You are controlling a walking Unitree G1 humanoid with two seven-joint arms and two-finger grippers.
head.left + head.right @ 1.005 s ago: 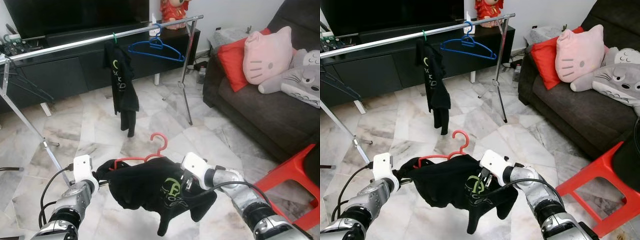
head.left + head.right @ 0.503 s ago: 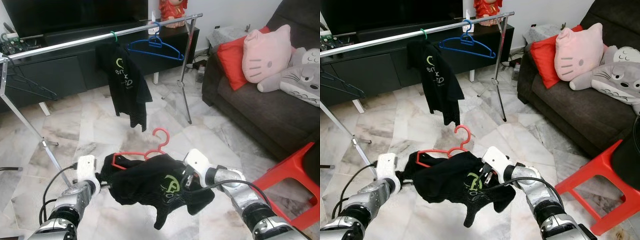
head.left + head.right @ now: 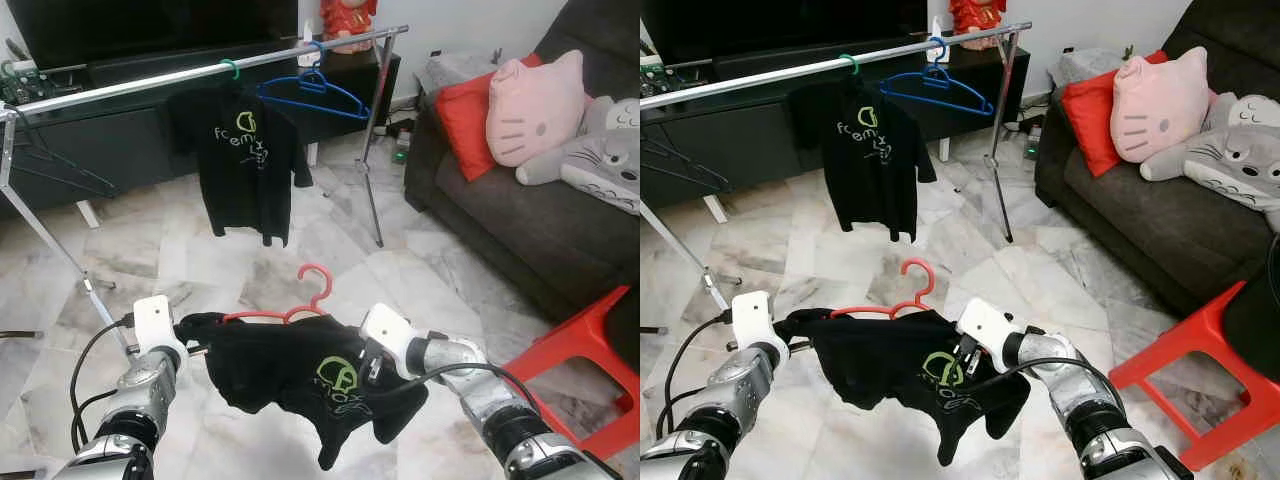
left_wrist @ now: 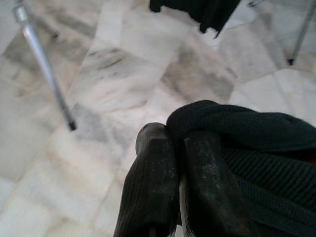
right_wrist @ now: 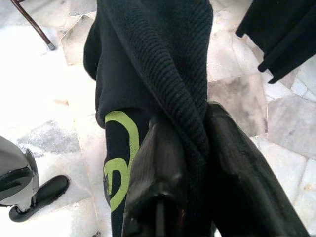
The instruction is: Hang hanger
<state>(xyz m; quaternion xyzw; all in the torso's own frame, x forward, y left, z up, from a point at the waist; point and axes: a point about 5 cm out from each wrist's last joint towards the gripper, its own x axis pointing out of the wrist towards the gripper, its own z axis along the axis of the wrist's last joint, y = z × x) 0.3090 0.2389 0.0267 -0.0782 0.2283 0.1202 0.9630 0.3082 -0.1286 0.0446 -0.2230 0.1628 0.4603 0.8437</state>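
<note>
A red hanger point(image 3: 300, 300) carries a black shirt point(image 3: 300, 375) with a green logo, held up between my two arms above the marble floor. My left gripper point(image 3: 192, 340) is shut on the shirt's left shoulder, its fingers point(image 4: 158, 182) pressed together against the black cloth point(image 4: 247, 138). My right gripper point(image 3: 367, 362) is shut on the shirt's right shoulder, with cloth point(image 5: 168, 84) pinched between its fingers point(image 5: 232, 168). The hanger's hook points up toward the silver clothes rail point(image 3: 200, 78), which stands ahead of me.
On the rail hang another black shirt point(image 3: 245, 160) on a green hanger and a bare blue hanger point(image 3: 312, 98). A dark TV cabinet point(image 3: 120, 130) stands behind. A dark sofa point(image 3: 520, 210) with cushions is on the right, a red stool point(image 3: 590, 370) near my right arm.
The shirt on the rail has swung round to face me. My left gripper rose a little, stretching the held shirt flatter between the arms.
</note>
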